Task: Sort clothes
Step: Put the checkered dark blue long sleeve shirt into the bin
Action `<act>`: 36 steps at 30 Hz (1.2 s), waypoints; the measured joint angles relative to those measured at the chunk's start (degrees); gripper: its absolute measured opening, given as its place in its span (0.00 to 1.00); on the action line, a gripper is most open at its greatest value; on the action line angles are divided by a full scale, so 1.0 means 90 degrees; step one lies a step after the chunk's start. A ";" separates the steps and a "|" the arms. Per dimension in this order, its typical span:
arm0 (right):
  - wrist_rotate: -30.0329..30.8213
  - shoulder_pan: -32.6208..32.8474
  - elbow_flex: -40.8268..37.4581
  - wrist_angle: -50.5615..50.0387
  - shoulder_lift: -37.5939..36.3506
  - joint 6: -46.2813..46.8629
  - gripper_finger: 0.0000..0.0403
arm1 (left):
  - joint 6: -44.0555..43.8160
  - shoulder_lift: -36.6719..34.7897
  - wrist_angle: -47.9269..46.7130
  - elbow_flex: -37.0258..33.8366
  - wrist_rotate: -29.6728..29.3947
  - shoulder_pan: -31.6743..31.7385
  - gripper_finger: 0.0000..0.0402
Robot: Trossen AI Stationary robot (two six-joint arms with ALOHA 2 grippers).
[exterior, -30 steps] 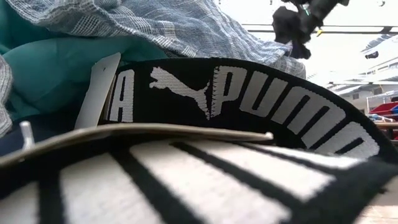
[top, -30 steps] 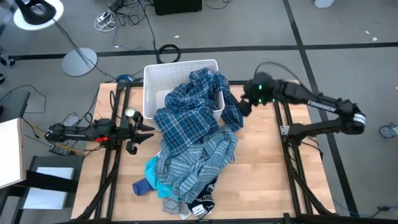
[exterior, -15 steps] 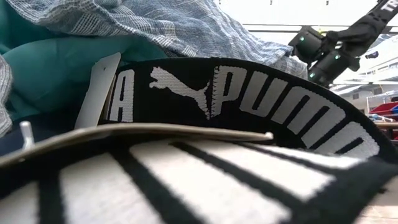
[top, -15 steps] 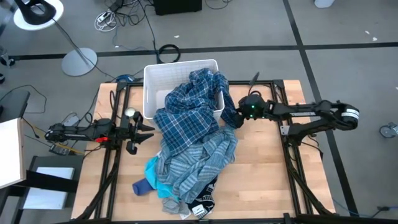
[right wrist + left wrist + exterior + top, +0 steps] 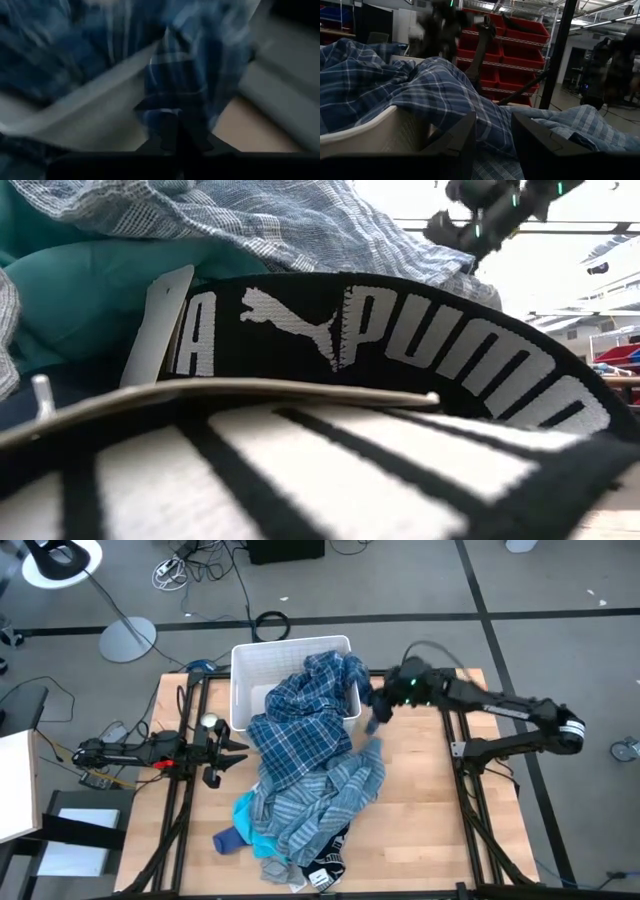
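From my overhead feed, the right end effector [image 5: 375, 712] sits just off the right side of the white bin [image 5: 245, 670], pinched shut on a fold of the navy plaid shirt [image 5: 300, 725]. My right wrist cam is blurry, but I can still make out plaid cloth [image 5: 172, 90] clamped between the fingers, so I'm calling that a grip. The shirt itself is draped half in the bin, spilling over the front rim onto the desk [image 5: 430, 820], with the grabbed end lifted a bit beside the bin's right wall. Below it the blue-grey striped shirt [image 5: 320, 800] is spread across the middle of the desk, touching the plaid one. The turquoise top [image 5: 255, 835] peeks out at the pile's lower left edge, the blue sock [image 5: 226, 839] lies just beside it, and the dark navy piece [image 5: 325, 862] with white lettering sits at the front edge of the desk, filling most of my low cam [image 5: 400, 350]. My left end effector [image 5: 232, 750] is parked at the left side of the desk, fingers spread apart with nothing between them, pointing at the pile; its wrist cam shows plaid fabric [image 5: 395, 85] hanging over the bin wall [image 5: 375, 132] ahead.
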 joint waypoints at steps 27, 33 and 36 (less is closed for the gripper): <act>-0.1540 0.0752 0.6005 -0.0242 0.4456 -0.0706 0.00 | 0.0000 0.0000 0.0000 0.0000 0.0000 0.0000 0.32; -0.1487 0.0875 0.6063 -0.0810 0.5144 0.0248 0.07 | -0.0002 0.0000 0.0000 0.0000 0.0000 0.0000 0.32; -0.1493 0.0865 0.6064 -0.1185 0.5458 0.0261 0.14 | -0.0002 0.0000 -0.0002 0.0000 -0.0002 0.0002 0.32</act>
